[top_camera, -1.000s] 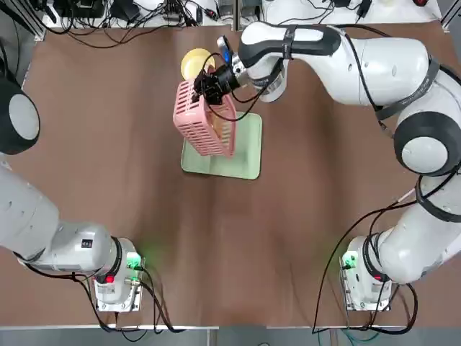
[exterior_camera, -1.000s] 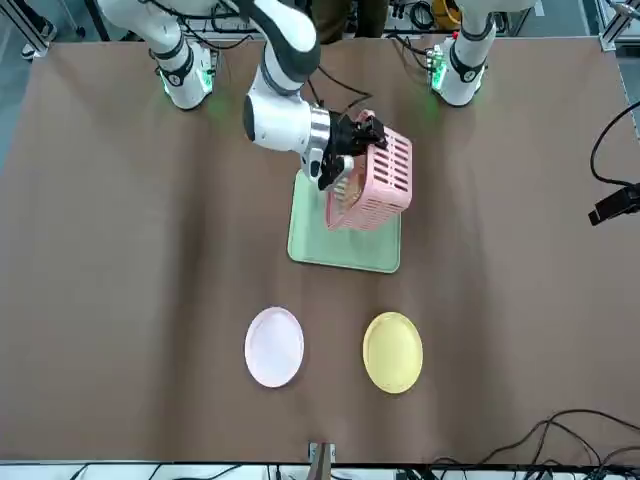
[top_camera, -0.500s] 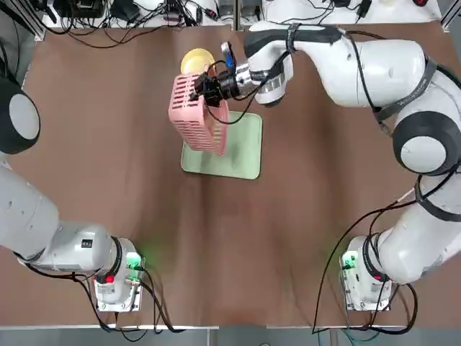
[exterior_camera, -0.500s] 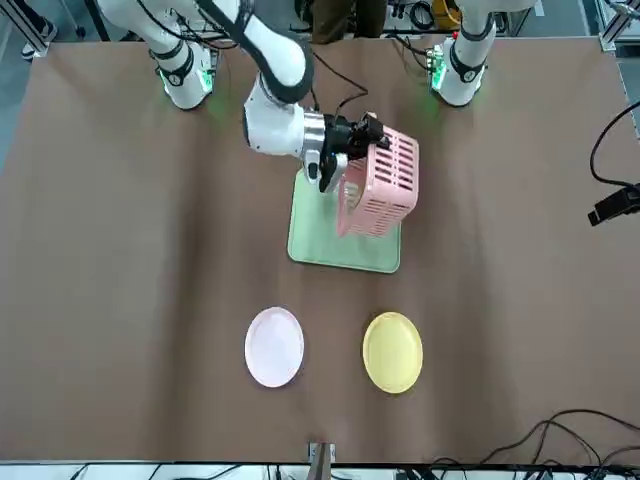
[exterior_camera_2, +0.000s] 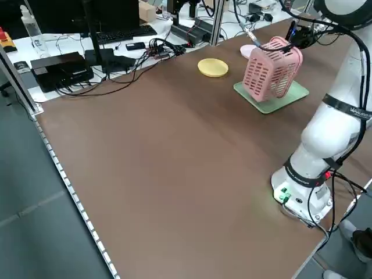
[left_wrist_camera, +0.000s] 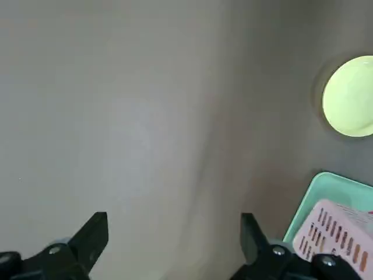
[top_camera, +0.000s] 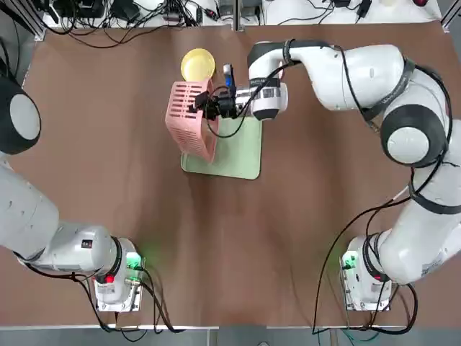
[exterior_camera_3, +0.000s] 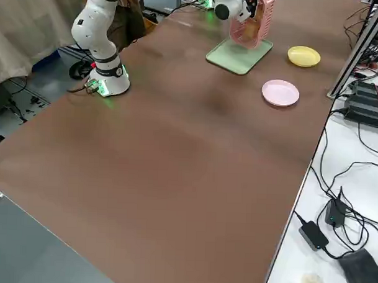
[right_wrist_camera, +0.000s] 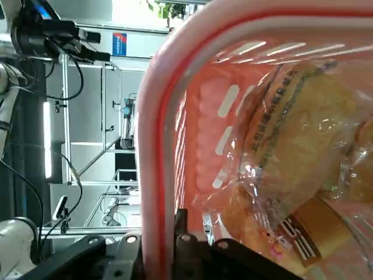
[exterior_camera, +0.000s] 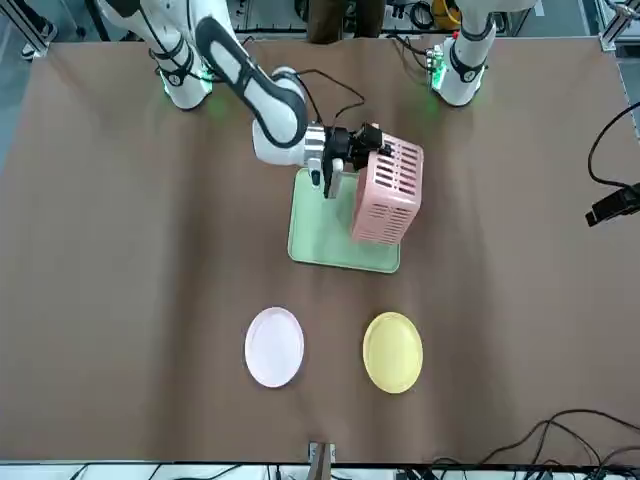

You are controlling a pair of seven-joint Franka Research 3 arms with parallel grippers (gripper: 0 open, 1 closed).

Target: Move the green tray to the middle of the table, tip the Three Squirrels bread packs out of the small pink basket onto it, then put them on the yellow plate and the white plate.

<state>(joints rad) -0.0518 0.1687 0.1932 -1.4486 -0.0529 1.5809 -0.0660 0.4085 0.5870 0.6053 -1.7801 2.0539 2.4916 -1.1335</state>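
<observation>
From above, the small pink basket (top_camera: 191,119) has rolled further onto its side than a second ago; the right gripper (top_camera: 210,108), reaching sideways, stays clamped on its rim over the green tray (top_camera: 238,153). From the front, its slotted lattice wall faces outward. The right wrist shows crinkly bread packs (right_wrist_camera: 291,169) inside. The left gripper (left_wrist_camera: 175,242) hangs wide open, empty.

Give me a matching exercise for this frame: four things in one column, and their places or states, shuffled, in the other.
Things:
1. small pink basket
2. green tray
3. yellow plate
4. left hand

States:
A. bare, beside the white plate
B. open, holding nothing
C. tipped on its side, rim gripped by the right hand
D. flat under the basket

Pairs: 1-C, 2-D, 3-A, 4-B
</observation>
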